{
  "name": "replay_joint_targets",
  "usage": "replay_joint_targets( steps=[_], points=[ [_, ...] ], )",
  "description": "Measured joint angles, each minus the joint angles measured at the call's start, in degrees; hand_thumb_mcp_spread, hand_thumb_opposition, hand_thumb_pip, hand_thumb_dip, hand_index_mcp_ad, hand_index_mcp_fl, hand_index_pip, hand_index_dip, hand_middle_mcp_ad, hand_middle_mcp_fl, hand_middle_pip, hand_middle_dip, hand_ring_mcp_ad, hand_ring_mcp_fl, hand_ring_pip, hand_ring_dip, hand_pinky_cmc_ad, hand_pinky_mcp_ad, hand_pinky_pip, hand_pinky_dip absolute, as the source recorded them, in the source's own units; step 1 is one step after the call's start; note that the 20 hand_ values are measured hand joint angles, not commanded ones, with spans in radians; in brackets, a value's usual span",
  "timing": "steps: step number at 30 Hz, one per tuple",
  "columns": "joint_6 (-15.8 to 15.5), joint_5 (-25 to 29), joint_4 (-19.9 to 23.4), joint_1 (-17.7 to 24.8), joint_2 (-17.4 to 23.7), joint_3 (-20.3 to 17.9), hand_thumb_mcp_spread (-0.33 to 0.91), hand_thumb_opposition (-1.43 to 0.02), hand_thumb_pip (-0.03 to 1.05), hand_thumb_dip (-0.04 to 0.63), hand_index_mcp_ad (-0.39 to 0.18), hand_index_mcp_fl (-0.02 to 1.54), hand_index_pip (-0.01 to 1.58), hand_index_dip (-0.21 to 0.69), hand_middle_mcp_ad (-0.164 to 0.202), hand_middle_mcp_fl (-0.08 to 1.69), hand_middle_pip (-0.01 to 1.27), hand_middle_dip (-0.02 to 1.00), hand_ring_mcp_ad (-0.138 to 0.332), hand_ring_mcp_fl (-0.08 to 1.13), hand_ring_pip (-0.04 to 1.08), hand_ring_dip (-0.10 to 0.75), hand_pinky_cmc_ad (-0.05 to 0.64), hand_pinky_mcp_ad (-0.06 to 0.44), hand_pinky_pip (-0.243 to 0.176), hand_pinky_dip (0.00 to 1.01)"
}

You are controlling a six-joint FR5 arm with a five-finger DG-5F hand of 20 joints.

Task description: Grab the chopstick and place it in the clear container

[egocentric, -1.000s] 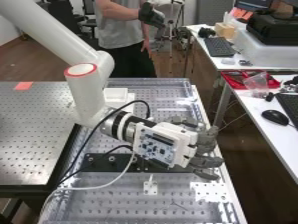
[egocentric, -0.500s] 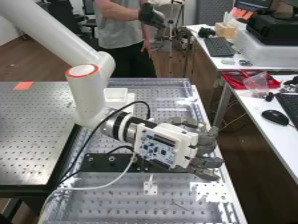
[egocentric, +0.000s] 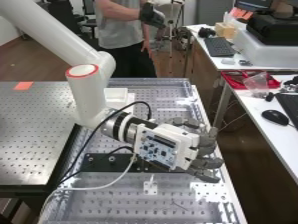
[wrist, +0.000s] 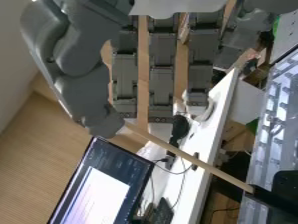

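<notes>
In the high view the hand [egocentric: 206, 162] is over the right part of the perforated bench, its board-covered back facing up. The wrist view has the hand [wrist: 86, 97] with its thumb tip against a fingertip, and the light wooden chopstick [wrist: 193, 158] comes out slantwise from this pinch. A dark section continues from the chopstick's far end. Behind the wrist, in the high view, a whitish open container [egocentric: 116, 94] rests on the bench; whether this is the clear container I cannot tell.
A dark bracket [egocentric: 106, 162] and loose cables lie below the wrist. The side desk [egocentric: 231, 59] holds a keyboard, a mouse [egocentric: 275, 117] and a red tray [egocentric: 234, 80]. A monitor [wrist: 100, 185] appears in the wrist view.
The hand has turned slightly and its lower fingers have shifted closer together. The arm and the whitish container look unmoved.
</notes>
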Motion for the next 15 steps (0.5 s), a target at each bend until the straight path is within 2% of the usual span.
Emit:
replay_joint_targets(
  steps=[4,7,9,15],
  points=[
    [-0.3,0.2,0.1,0.1,-0.1,0.1,0.49,-0.83,0.68,0.321,-0.094,0.47,1.21,-0.017,0.075,0.71,0.72,0.62,0.169,0.56,0.11,0.506,0.265,0.168,-0.012,0.19],
    [-0.6,0.7,0.1,0.1,-0.1,0.3,0.54,-0.91,0.61,0.316,-0.094,0.58,1.33,-0.031,0.075,0.73,0.73,0.62,0.173,0.60,0.12,0.503,0.265,0.168,-0.010,0.19],
    [-0.8,0.8,0.1,0.1,-0.1,0.3,0.58,-0.96,0.61,0.290,-0.101,0.58,1.36,-0.024,0.075,0.76,0.73,0.62,0.173,0.62,0.12,0.499,0.276,0.168,-0.010,0.19],
    [-1.6,1.2,-0.1,0.1,-0.3,0.7,0.60,-0.97,0.60,0.284,-0.120,0.61,1.36,-0.024,0.077,0.85,0.74,0.62,0.169,0.69,0.11,0.532,0.293,0.166,0.000,0.19]
  ],
)
